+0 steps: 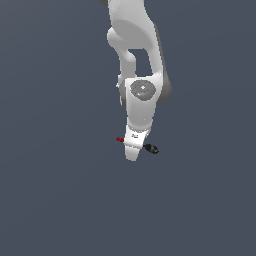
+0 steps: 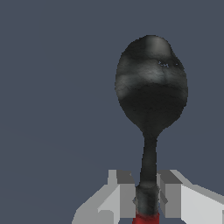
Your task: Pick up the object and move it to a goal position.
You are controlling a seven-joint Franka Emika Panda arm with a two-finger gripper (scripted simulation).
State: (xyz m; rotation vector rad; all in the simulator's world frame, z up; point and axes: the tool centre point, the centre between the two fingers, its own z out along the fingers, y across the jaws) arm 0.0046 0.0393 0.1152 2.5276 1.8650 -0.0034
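Observation:
The object is a small stick-like tool. In the exterior view its red end [image 1: 120, 139] sticks out on the gripper's left and its black knob [image 1: 152, 148] on the right. My white gripper [image 1: 132, 150] covers its middle. In the wrist view the black knob [image 2: 151, 83] looms large, with a thin black neck running down to a red part [image 2: 146, 218]. My gripper [image 2: 146, 197] is shut on the stick where black meets red, one grey finger [image 2: 124, 194] on each side. I cannot tell whether the stick rests on the surface or is lifted.
A plain dark grey-blue surface [image 1: 55, 190] fills both views. The white arm [image 1: 132, 30] rises above the gripper toward the top of the exterior view. No goal marker or other object shows.

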